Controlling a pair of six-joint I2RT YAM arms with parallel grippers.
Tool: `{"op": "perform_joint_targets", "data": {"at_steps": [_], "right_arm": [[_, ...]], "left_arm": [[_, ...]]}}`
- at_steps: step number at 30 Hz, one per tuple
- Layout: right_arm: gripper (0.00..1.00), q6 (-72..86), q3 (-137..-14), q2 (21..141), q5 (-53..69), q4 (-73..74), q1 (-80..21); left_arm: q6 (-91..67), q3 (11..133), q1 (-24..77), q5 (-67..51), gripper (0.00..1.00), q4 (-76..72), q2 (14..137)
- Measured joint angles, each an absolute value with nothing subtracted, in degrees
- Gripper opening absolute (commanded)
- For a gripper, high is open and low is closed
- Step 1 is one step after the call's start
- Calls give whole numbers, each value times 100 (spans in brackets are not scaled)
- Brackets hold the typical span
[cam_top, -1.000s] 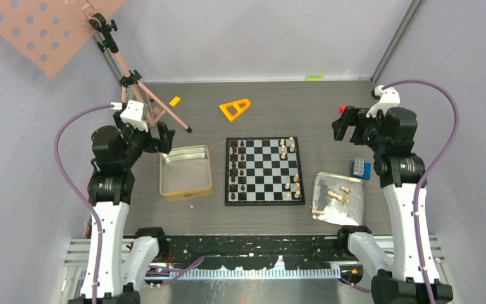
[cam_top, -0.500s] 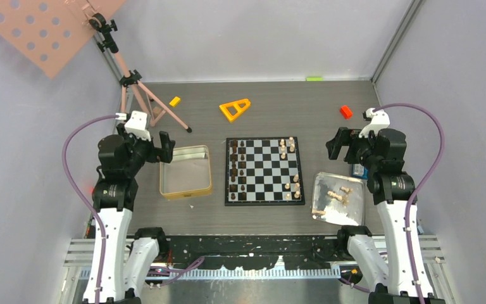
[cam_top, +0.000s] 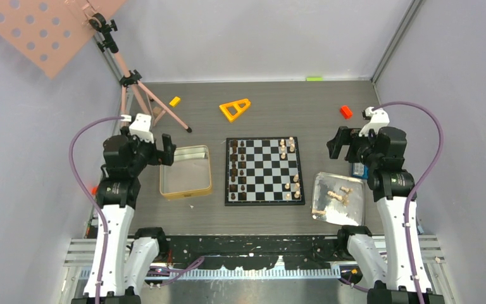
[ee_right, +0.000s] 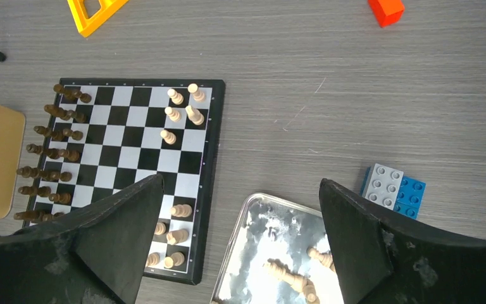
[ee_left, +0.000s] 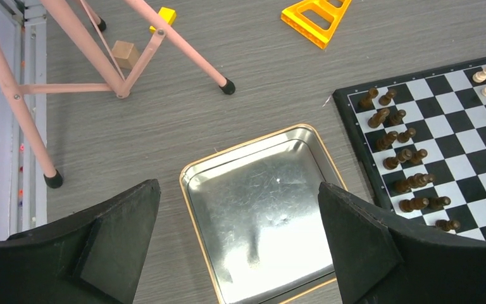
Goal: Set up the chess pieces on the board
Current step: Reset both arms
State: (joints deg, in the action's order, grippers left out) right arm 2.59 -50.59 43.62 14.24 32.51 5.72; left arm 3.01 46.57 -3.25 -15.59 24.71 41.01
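**Chess set-up station: contents, left to right**

1. Perforated pink panel (cam_top: 38,31): upper left corner, above a pink tripod (cam_top: 140,95) whose feet stand on the grey surface (cam_top: 272,95). A small wooden cube (ee_left: 125,54) lies between the tripod legs. A yellow block (cam_top: 175,101) lies just right of them.
2. Left end effector (cam_top: 166,147): jaws spread fully wide, nothing held. It hangs above the far-left corner of the gold tin.
3. Gold tin (ee_left: 259,209): rectangular, lidless, bright metal inside. It sits just left of the board, apart from it.
4. Orange triangular frame (cam_top: 235,109): flat on the surface, beyond the board.
5. Board (cam_top: 264,171): centre of the surface, black and light squares with a black border.
   - Dark chess pieces (cam_top: 237,171): upright, in two files along its left edge.
   - Pale chess pieces (cam_top: 286,147): five in a loose group at the far-right corner, and several more along the right edge toward the near corner.
6. Silver tray (cam_top: 348,212): just right of the board's near-right corner. Loose pale pieces (cam_top: 338,195) lie on their sides in it.
7. Right end effector (cam_top: 334,142): jaws spread fully wide, nothing held. It hangs right of the board's far-right corner.
8. Blue brick (ee_right: 393,189): a grey part is attached. It sits near the tray's far-right corner, partly hidden by the right arm in the top view.
9. Orange-red block (cam_top: 345,112): on the surface, far right.
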Motion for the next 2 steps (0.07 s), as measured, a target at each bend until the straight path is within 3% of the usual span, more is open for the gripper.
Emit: {"op": "perform_joint_targets", "data": {"at_steps": [2], "right_arm": [[100, 237, -5059, 4410, 1439, 3251, 572]], "left_arm": [[325, 4644, -325, -1559, 100, 2471, 4145]]}}
